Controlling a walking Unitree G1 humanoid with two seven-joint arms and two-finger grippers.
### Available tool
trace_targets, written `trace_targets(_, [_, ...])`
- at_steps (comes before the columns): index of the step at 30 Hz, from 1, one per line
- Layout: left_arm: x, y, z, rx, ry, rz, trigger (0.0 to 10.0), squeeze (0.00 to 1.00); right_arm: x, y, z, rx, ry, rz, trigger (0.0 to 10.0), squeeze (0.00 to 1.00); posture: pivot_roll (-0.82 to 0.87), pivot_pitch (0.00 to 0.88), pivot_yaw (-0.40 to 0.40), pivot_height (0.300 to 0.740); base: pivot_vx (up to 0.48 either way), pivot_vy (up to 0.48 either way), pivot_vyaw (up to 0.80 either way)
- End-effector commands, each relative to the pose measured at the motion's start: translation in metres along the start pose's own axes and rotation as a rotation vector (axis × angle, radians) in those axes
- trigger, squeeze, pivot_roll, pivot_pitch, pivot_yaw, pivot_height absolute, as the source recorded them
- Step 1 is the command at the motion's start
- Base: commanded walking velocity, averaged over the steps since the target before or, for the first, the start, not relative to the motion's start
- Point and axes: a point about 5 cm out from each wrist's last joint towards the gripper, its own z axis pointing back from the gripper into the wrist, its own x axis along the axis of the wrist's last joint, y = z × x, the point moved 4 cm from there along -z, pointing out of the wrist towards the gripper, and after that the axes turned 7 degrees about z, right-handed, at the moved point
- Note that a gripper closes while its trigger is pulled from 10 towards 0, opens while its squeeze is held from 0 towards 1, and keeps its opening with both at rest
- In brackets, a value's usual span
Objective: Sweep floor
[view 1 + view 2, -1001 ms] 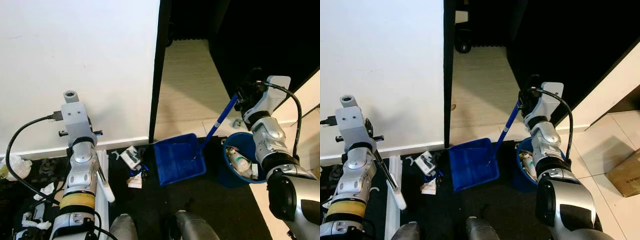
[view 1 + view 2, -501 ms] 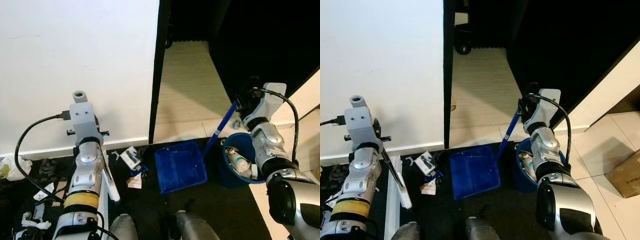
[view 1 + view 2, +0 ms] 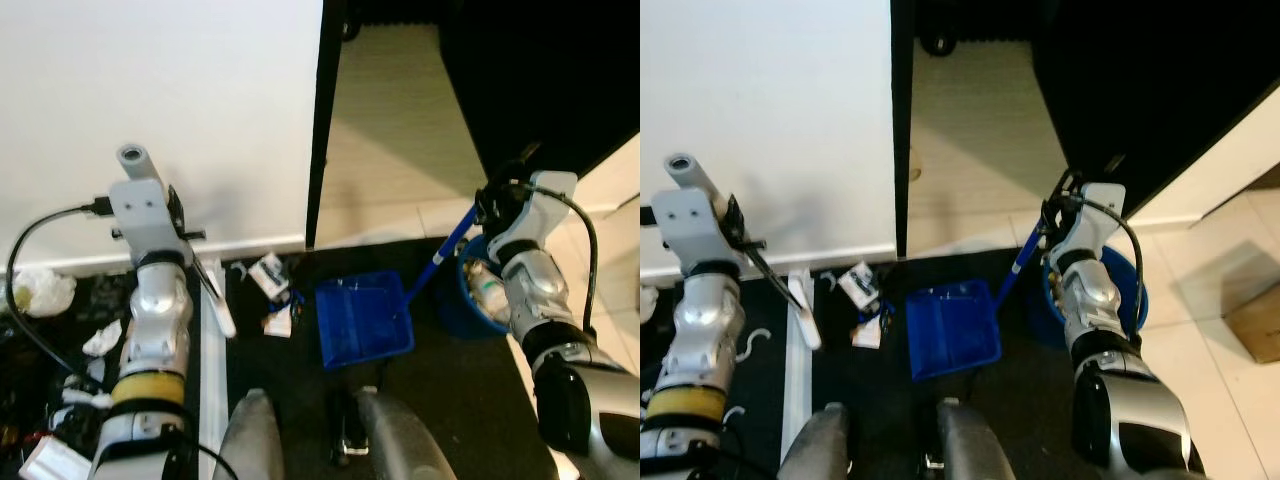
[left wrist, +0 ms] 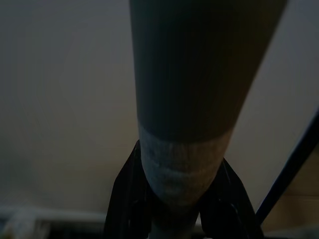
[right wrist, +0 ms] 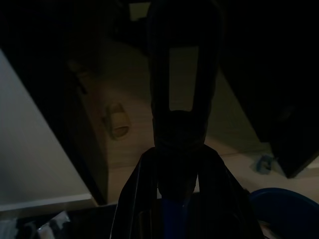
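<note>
My left gripper (image 3: 172,212) is shut on a thick grey broom handle (image 4: 172,167), held up in front of the white wall. The white broom head (image 3: 218,308) rests on the dark floor beneath it. On the right, my right gripper (image 3: 492,200) is shut on the black grip (image 5: 182,114) of a blue dustpan's pole (image 3: 445,250). The blue dustpan (image 3: 362,322) lies on the dark floor ahead of my feet. White scraps and a small packet (image 3: 268,275) lie between broom head and dustpan.
A blue bin (image 3: 452,312) holding rubbish stands right of the dustpan, under my right arm. Crumpled paper (image 3: 40,290) and several more scraps litter the floor at left. A long white strip (image 3: 795,385) lies on the floor. A dark doorway edge (image 3: 325,120) stands ahead.
The whole picture has shifted as the camera moved. The dustpan has come down from a tilt to lie flatter on the floor. Both grippers keep their holds.
</note>
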Motion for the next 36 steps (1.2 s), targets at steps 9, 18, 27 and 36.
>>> trace_targets(9, [0.025, -0.007, -0.007, -0.114, -0.1, -0.04, 10.0, 0.0, 0.045, -0.022, -0.016, -0.133, -0.136, 0.014, 10.0, 0.0, 0.13, 0.434, -0.071, 0.74, 0.0, 0.0, 0.0])
trace_targets(18, [0.023, -0.024, -0.004, -0.238, -0.116, -0.081, 10.0, 0.0, 0.057, -0.012, -0.023, -0.17, -0.181, -0.057, 10.0, 0.0, 0.14, 0.453, -0.063, 0.74, 0.0, 0.0, 0.0])
trace_targets(27, [0.014, -0.028, -0.01, -0.246, -0.094, -0.102, 10.0, 0.0, -0.014, 0.011, 0.002, -0.157, 0.051, -0.116, 10.0, 0.0, 0.14, 0.476, -0.063, 0.74, 0.0, 0.0, 0.0])
trace_targets(36, [0.012, -0.029, -0.023, -0.234, -0.083, -0.127, 10.0, 0.0, -0.045, 0.022, 0.012, -0.087, 0.212, -0.119, 10.0, 0.0, 0.13, 0.473, -0.065, 0.74, 0.0, 0.0, 0.0])
